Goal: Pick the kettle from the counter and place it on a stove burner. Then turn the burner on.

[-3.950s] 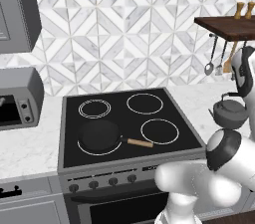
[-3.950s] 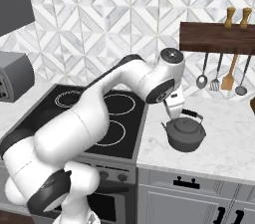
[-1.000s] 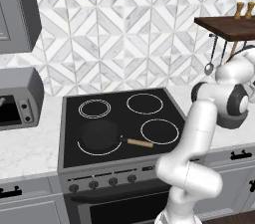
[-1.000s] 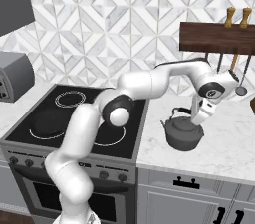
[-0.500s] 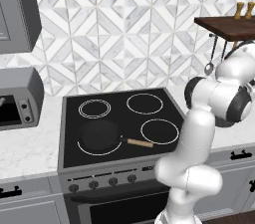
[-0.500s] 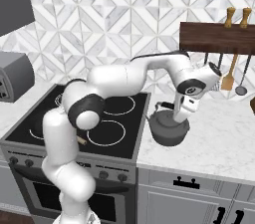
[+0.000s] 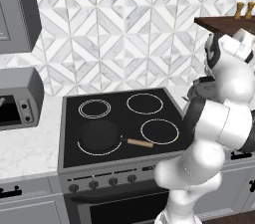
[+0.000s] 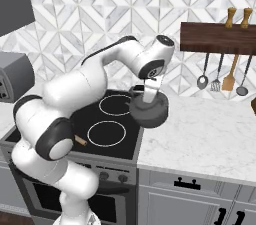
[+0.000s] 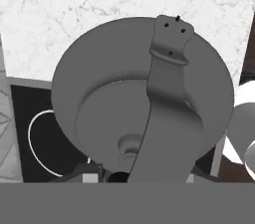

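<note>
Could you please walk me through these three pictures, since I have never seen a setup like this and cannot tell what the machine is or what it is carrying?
This is a rendered kitchen with a white robot arm mounted on a base that can drive. Two pictures come from cameras on that base, behind the arm to its left and right. The third comes from a camera on the hand, looking down along the gripper.

In the right base view the gripper is closed on the handle of a dark grey kettle, holding it in the air over the edge where the white marble counter meets the black stove. The hand view shows the kettle from above, with its arched handle running across the lid.

On the stove, a black frying pan with a wooden handle sits on the front left ring. The double-ringed stove burner at the back left is bare.
</note>
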